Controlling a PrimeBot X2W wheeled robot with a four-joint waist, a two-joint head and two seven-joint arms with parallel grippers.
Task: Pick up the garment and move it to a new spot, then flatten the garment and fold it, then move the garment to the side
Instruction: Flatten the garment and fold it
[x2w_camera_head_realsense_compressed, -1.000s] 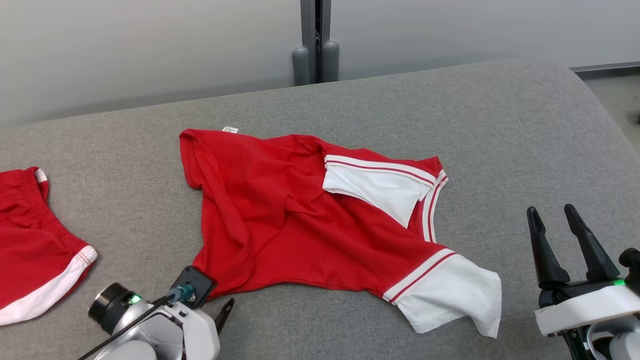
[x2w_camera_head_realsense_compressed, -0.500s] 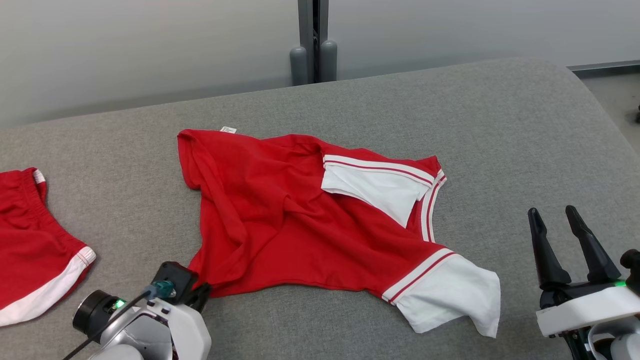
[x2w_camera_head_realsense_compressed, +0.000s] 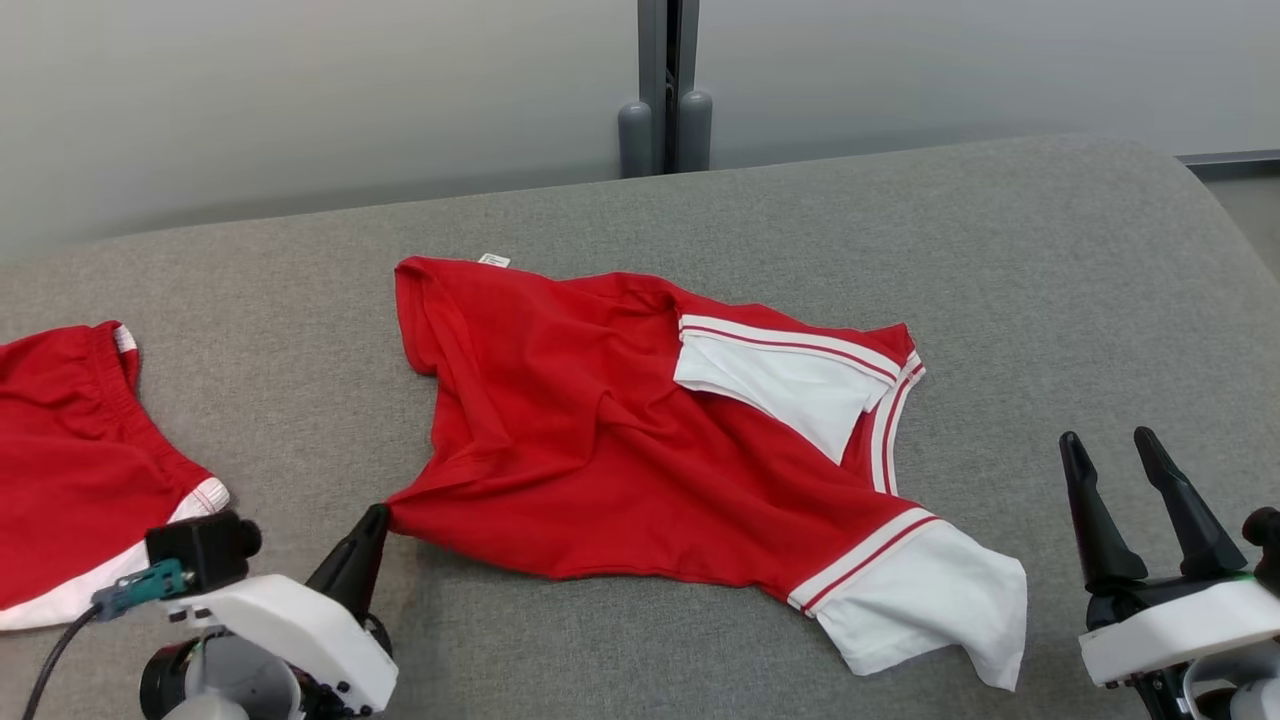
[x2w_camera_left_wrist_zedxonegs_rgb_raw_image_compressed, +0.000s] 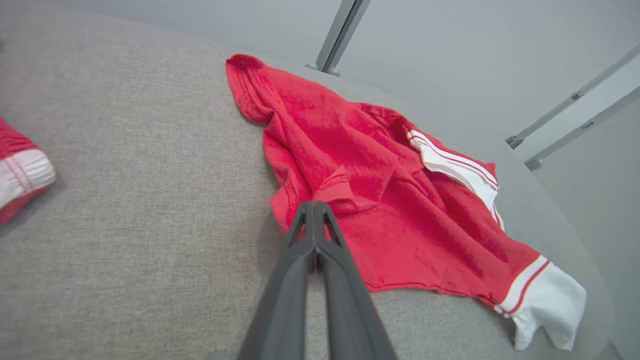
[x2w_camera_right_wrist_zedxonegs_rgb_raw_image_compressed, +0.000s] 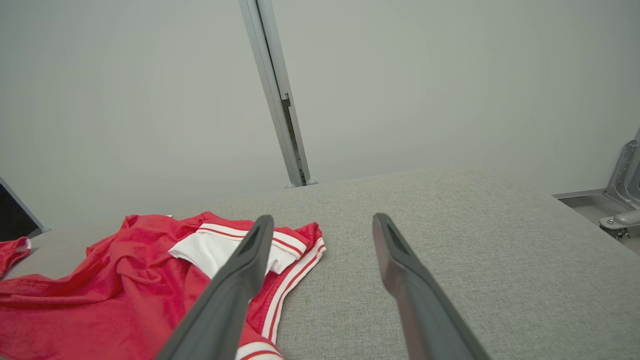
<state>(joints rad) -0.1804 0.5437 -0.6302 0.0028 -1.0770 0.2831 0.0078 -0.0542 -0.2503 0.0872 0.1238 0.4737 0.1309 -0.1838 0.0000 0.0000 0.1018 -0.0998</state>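
The red T-shirt's (x2w_camera_head_realsense_compressed: 600, 450) neck opening cannot be made out. The fabric is bunched and lapped over itself on the right. How much cloth sits between the left gripper's (x2w_camera_head_realsense_compressed: 374, 518) fingers is hidden, and in the head view one finger covers the other.

The shirt is red with white sleeves, each joined by a red-and-white striped band. One sleeve (x2w_camera_head_realsense_compressed: 925, 600) lies spread at the near right. The other sleeve (x2w_camera_head_realsense_compressed: 790, 385) is folded back flat on top of the body. Wrinkles fan out from the near left corner. A small white label (x2w_camera_head_realsense_compressed: 493, 260) sticks out at the far left corner.

It lies in the middle of the grey fabric-covered desk (x2w_camera_head_realsense_compressed: 1000, 250). Its long axis runs left to right and slants nearer toward the right. The hem is on the left and the sleeves are on the right.

In the left wrist view the left gripper (x2w_camera_left_wrist_zedxonegs_rgb_raw_image_compressed: 314, 206) has its jaws clenched on the hem at the near left corner of the T-shirt (x2w_camera_left_wrist_zedxonegs_rgb_raw_image_compressed: 380, 200). The corner is drawn into a point there.

The right gripper (x2w_camera_head_realsense_compressed: 1107, 440) is at the near right with its jaws released and nothing between them. It is apart from the spread sleeve. In the right wrist view this gripper (x2w_camera_right_wrist_zedxonegs_rgb_raw_image_compressed: 322, 220) points across bare desk, with the shirt (x2w_camera_right_wrist_zedxonegs_rgb_raw_image_compressed: 100, 300) to its left.

A pair of red shorts (x2w_camera_head_realsense_compressed: 70, 440) with a white band lies at the left, cut off by the picture's edge. A grey post (x2w_camera_head_realsense_compressed: 668, 90) stands against the far wall.
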